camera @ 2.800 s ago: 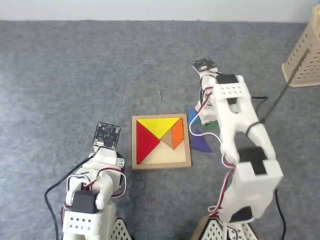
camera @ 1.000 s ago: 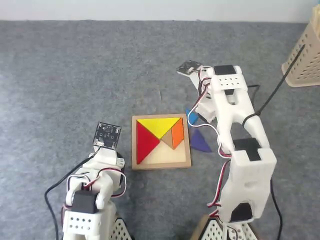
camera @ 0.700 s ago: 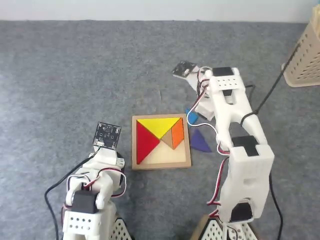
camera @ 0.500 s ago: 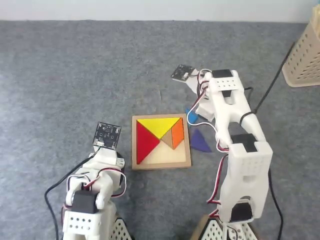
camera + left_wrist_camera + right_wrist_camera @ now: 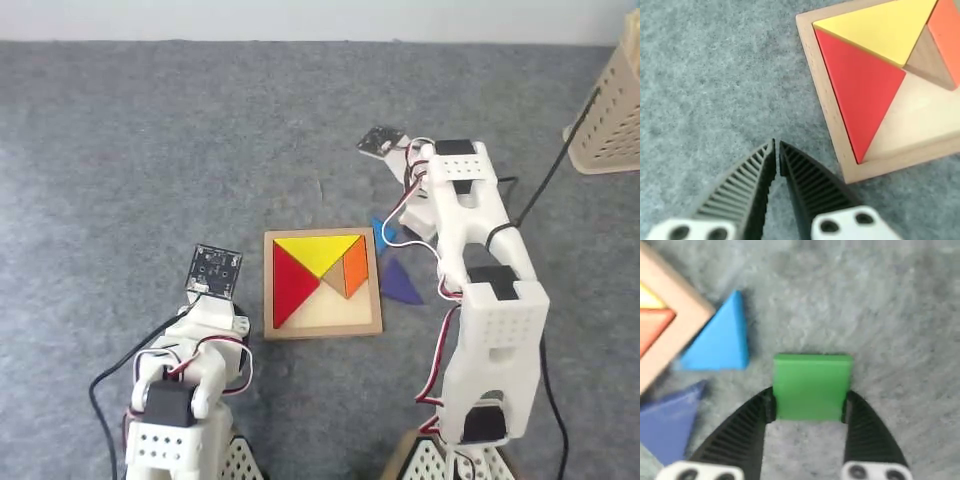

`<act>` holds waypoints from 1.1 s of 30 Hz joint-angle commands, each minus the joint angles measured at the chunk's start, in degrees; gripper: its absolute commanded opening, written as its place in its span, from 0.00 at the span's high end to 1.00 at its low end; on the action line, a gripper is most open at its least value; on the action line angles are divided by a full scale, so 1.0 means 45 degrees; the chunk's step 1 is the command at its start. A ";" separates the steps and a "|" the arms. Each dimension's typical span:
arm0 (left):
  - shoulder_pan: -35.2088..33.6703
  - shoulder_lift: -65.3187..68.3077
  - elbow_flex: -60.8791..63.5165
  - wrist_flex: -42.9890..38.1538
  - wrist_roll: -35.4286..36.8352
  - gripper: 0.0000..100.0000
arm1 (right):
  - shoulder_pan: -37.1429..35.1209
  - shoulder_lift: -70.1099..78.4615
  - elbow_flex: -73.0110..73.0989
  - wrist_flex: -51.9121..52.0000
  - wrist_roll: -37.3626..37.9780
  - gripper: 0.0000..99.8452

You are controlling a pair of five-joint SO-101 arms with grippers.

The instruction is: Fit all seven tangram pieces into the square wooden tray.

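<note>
The grey desk (image 5: 150, 130) lies under both my arms. The tray (image 5: 322, 327) sits between my grippers: just beyond the tips of my left gripper (image 5: 776, 150), and near my right gripper (image 5: 809, 400), off to its side.

In the tray, the yellow triangle (image 5: 318, 252) and red triangle (image 5: 292, 280) lie edge to edge, with the smaller orange parallelogram (image 5: 355, 270) against the wall nearest my right gripper. A brownish triangle between yellow and orange may be a fourth piece or bare tray floor; I cannot tell.

The purple piece (image 5: 402, 285) lies on the desk between my right gripper and the tray, back towards my base. The green square (image 5: 812, 382) is clamped between my right gripper's fingers, one pressed to each side. The blue triangle (image 5: 720, 342) lies just beside it, on the tray side and apart from it.

My left gripper is closed on nothing, only a slit between its fingers, and has not stirred.

What changed: a few seconds ago the green square showed beside my right arm; since then the wrist has swung towards the tray and partly back, uncovering more of the blue triangle. The tray's contents are as they were.

I judge the grasp made, so the carry to the tray's open part comes next. Blue and purple wait.
</note>
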 commanded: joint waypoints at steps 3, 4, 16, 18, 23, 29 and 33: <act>-0.0078 -0.0274 -0.0244 0.0078 0.0078 0.99 | 0.0029 -0.1123 -0.0156 0.1123 -0.2090 0.99; -0.0078 -0.0274 -0.0244 0.0078 0.0078 0.99 | 0.0029 -0.1377 -0.0156 0.1358 -0.2344 0.99; -0.0078 -0.0274 -0.0244 0.0078 0.0078 0.99 | -0.1807 -0.8254 0.3595 0.2471 -0.5646 0.99; -0.0078 -0.0274 -0.0244 0.0078 0.0078 0.99 | -0.3057 -0.9797 0.5744 0.1280 -0.5998 0.99; -0.0078 -0.0274 -0.0244 0.0078 0.0078 0.99 | -0.5617 -1.0930 0.8127 0.0068 -0.6447 0.99; -0.0059 -0.0274 -0.0244 0.0078 0.0078 0.99 | -0.6965 -0.9035 0.7893 -0.0440 -0.6603 0.99; -0.0078 -0.0274 -0.0244 0.0078 0.0078 0.99 | -0.7668 -0.7590 0.7072 -0.0381 -0.7228 0.99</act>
